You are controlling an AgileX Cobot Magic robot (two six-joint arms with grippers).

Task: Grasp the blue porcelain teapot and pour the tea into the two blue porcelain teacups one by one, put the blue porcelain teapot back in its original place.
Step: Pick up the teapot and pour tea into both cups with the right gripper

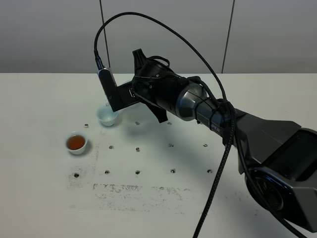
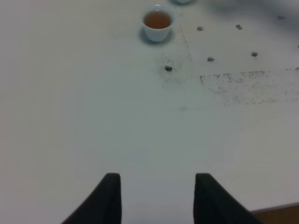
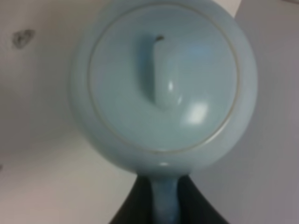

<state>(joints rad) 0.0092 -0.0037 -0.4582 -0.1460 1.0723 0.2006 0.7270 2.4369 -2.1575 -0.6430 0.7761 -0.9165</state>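
Note:
In the right wrist view the pale blue teapot fills the frame, lid and knob facing the camera. My right gripper is shut on its handle. In the exterior view my right arm reaches across to the left and hides the teapot; its wrist hangs just above and right of an empty-looking blue teacup. A second blue teacup, holding brown tea, stands to the front left. It also shows in the left wrist view. My left gripper is open and empty, well above bare table.
The white table has rows of small screw holes and a scuffed dark patch near the front. A black cable loops over the right arm. The table's edge shows by the left gripper.

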